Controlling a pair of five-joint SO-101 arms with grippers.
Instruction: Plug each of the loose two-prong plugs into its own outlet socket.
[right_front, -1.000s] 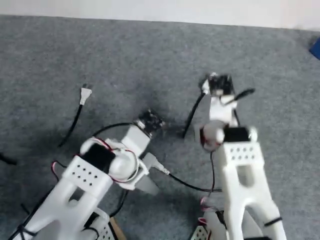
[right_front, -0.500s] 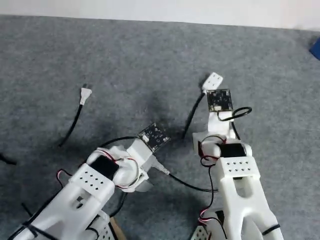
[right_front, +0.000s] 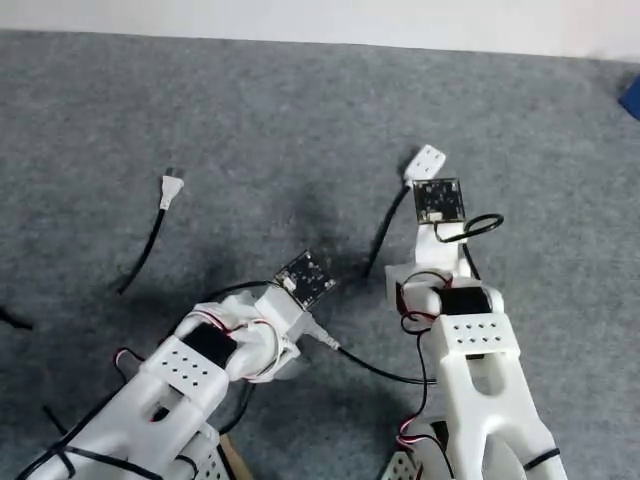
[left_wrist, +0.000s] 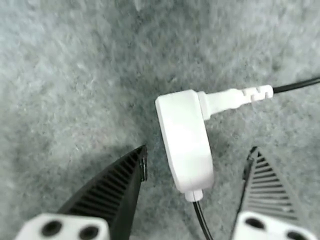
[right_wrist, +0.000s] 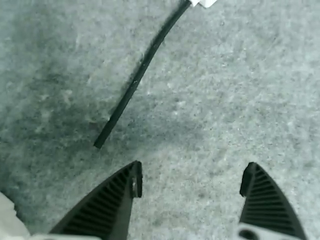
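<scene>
Soft, even light from overhead on the grey felt tabletop (right_front: 300, 90), bright enough and with no hard edges to any shadow. There's a broad dim smudge pooling on the felt just ahead of the left white plastic arm (right_front: 190, 370), and a narrower one hugging the right white plastic arm (right_front: 475, 350) on the side facing its neighbour. Up close, the white rounded plastic plug body (left_wrist: 185, 140) glows almost washed out, a thin dark shadow along one flank. Under the right wrist, the felt darkens in a blotch beside the thin black cable (right_wrist: 140, 75).
</scene>
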